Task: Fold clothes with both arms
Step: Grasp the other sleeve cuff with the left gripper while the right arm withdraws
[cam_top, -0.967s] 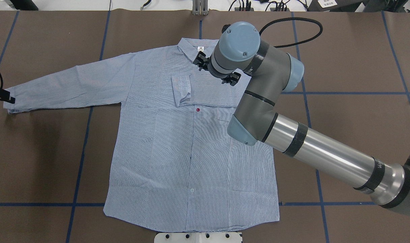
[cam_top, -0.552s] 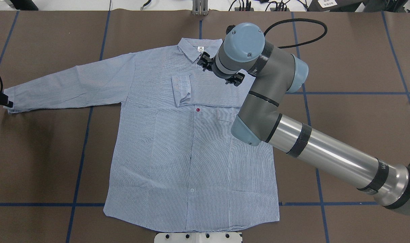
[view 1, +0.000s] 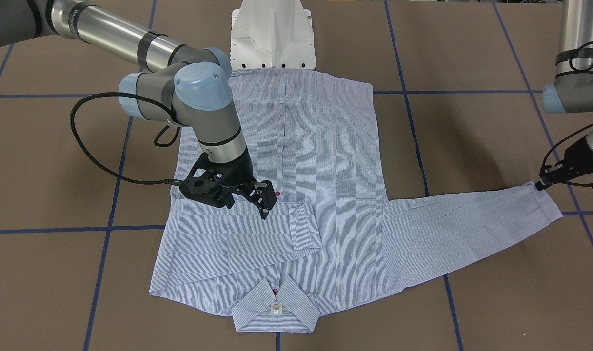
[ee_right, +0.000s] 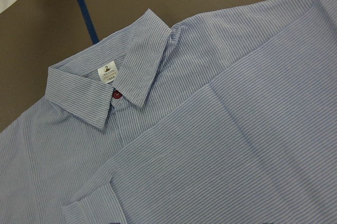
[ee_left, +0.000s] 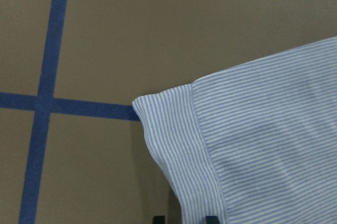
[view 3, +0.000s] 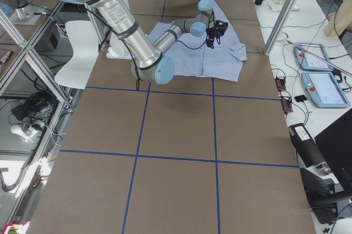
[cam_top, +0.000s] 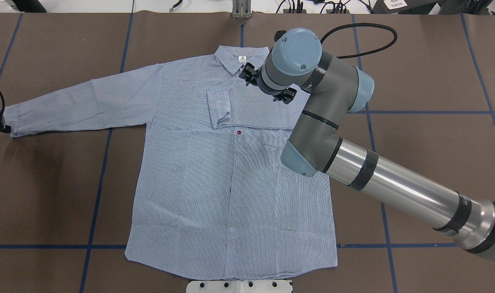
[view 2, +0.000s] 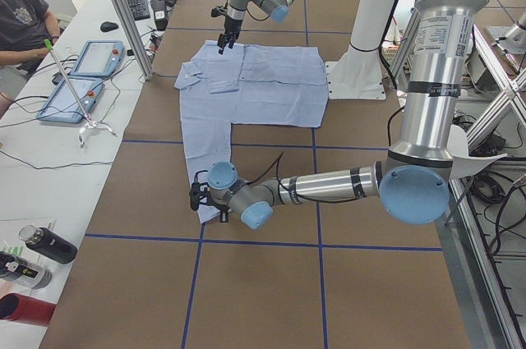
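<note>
The light blue striped shirt (cam_top: 231, 183) lies flat, front up, with its collar (ee_right: 105, 87) at the far edge. One sleeve is folded across the chest, cuff (view 1: 304, 226) near the red button. My right gripper (view 1: 246, 210) hovers open well above that folded sleeve, holding nothing. The other sleeve stretches out sideways. My left gripper (view 1: 539, 185) sits low at its cuff (ee_left: 210, 145). Its fingertips barely show in the left wrist view, a little apart on either side of the cuff's edge, and the cuff lies flat.
The white pedestal base (view 1: 272, 34) stands at the shirt's hem. A black cable (view 1: 96, 156) loops off the right wrist over the brown, blue-taped table (cam_top: 434, 162). A side bench carries tablets (view 2: 82, 61) and bottles (view 2: 41, 246), with a person seated there.
The right wrist has shifted slightly to the right above the chest. The left gripper has come down to the cuff and begun closing while the sleeve stayed put.
</note>
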`<control>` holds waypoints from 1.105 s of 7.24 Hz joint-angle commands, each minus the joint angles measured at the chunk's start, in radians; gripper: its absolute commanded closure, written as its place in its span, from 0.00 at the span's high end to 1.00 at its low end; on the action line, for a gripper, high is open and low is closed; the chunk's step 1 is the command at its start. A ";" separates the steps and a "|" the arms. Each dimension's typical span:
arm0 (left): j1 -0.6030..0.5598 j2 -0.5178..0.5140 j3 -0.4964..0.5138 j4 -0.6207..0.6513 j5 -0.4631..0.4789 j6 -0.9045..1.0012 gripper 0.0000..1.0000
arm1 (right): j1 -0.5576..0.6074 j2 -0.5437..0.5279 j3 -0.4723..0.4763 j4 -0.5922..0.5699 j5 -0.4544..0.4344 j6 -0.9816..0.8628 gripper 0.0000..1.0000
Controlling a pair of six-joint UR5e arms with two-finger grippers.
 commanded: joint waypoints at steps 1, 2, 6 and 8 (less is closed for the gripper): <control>-0.002 0.000 -0.052 0.007 -0.088 -0.001 0.00 | 0.004 -0.019 0.008 0.001 0.003 -0.009 0.90; -0.002 0.000 -0.148 0.030 -0.104 -0.006 0.00 | 0.026 -0.051 0.047 -0.002 0.014 -0.015 0.91; 0.071 -0.359 -0.376 0.442 -0.030 -0.270 0.00 | 0.184 -0.412 0.328 0.000 0.178 -0.244 0.99; 0.252 -0.504 -0.408 0.446 0.101 -0.540 0.00 | 0.227 -0.528 0.368 0.004 0.195 -0.321 1.00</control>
